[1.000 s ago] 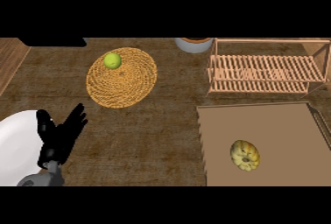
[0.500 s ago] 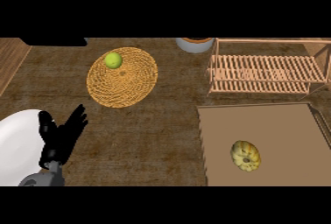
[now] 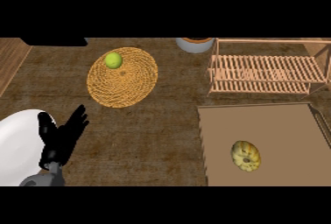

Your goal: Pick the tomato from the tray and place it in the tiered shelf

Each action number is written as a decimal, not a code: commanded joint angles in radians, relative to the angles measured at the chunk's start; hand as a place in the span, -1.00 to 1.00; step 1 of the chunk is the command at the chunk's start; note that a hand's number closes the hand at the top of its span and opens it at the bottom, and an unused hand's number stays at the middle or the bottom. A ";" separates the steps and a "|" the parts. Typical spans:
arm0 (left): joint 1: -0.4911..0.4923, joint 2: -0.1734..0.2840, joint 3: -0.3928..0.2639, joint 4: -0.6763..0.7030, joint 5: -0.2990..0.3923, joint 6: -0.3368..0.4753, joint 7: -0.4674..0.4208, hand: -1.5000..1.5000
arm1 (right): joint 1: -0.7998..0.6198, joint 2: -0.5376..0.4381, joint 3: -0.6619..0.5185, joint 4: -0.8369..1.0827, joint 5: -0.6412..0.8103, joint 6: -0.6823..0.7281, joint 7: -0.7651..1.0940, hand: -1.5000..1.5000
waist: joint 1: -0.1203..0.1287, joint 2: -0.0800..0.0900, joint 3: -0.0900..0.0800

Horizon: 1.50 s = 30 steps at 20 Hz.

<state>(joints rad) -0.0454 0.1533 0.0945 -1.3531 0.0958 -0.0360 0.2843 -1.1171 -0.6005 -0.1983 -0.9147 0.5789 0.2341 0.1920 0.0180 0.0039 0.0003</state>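
the left hand (image 3: 61, 135) shows at about 8 o'clock in the head view, black, fingers straight and spread, pointing up toward 1 o'clock, holding nothing. it rests over the dark bench (image 3: 161, 131), with a white rounded shape (image 3: 19, 148) just beside it at the left edge. the right hand is out of view.

the tray (image 3: 258, 127), a flat brown rectangle, fills the 4 o'clock area. on it, toward its lower middle, lies the tomato (image 3: 245, 155); it looks yellowish and ribbed, an oval standing taller than wide. it sits alone on the tray, well apart from the hand.

the shelf (image 3: 265, 72), made of pale wooden slats in a thin frame, stands at 2 o'clock, just above the tray's far edge and near it without clearly touching.

at 11 o'clock a round woven mat (image 3: 126, 83) lies on the bench, with a small green fruit (image 3: 114, 60) on its upper left part. at 12 o'clock, between mat and shelf, a grey pot (image 3: 194, 43) is cut off by the top of the view. a strip of lighter wood (image 3: 12, 61) runs along the left edge at 10 o'clock.
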 commanded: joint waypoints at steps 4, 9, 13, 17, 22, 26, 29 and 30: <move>0.030 -0.008 0.001 -0.004 -0.014 0.008 -0.030 0.00 | -0.090 -0.018 -0.006 0.182 0.028 -0.024 -0.107 1.00 | 0.003 0.001 -0.001; -0.058 0.027 0.046 0.074 0.018 -0.019 -0.007 0.00 | -0.021 -0.039 0.064 0.164 0.098 -0.025 -0.173 1.00 | -0.007 0.002 -0.001; 0.002 0.017 0.018 0.016 0.000 -0.014 0.009 0.00 | -0.086 0.047 -0.088 0.122 -0.038 -0.091 0.026 -1.00 | -0.014 -0.007 -0.001; 0.002 0.008 0.013 -0.042 0.006 0.005 0.062 0.00 | -0.068 0.007 -0.175 0.174 -0.106 -0.113 -0.024 -1.00 | -0.007 -0.004 0.000; 0.009 0.009 0.026 0.010 0.012 -0.019 0.001 0.00 | -0.087 0.053 -0.259 0.163 -0.213 -0.139 -0.005 -1.00 | -0.010 -0.004 0.000; 0.009 -0.004 0.013 -0.034 -0.001 0.009 0.039 0.00 | -0.152 0.009 -0.344 0.199 -0.297 -0.131 0.072 -1.00 | -0.006 -0.003 0.000; -0.032 0.012 0.032 0.037 0.001 -0.009 0.003 0.00 | -0.131 -0.007 -0.362 0.196 -0.292 -0.227 0.051 -1.00 | -0.010 -0.001 -0.001; -0.007 -0.022 -0.010 -0.028 -0.016 0.016 0.043 0.00 | -0.136 -0.036 -0.372 0.217 -0.278 -0.262 0.022 -1.00 | -0.001 0.000 0.000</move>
<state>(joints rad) -0.0572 0.1540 0.1102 -1.3535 0.0942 -0.0364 0.3060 -1.2482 -0.5991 -0.5333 -0.7231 0.3083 0.0501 0.2309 0.0104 0.0020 -0.0001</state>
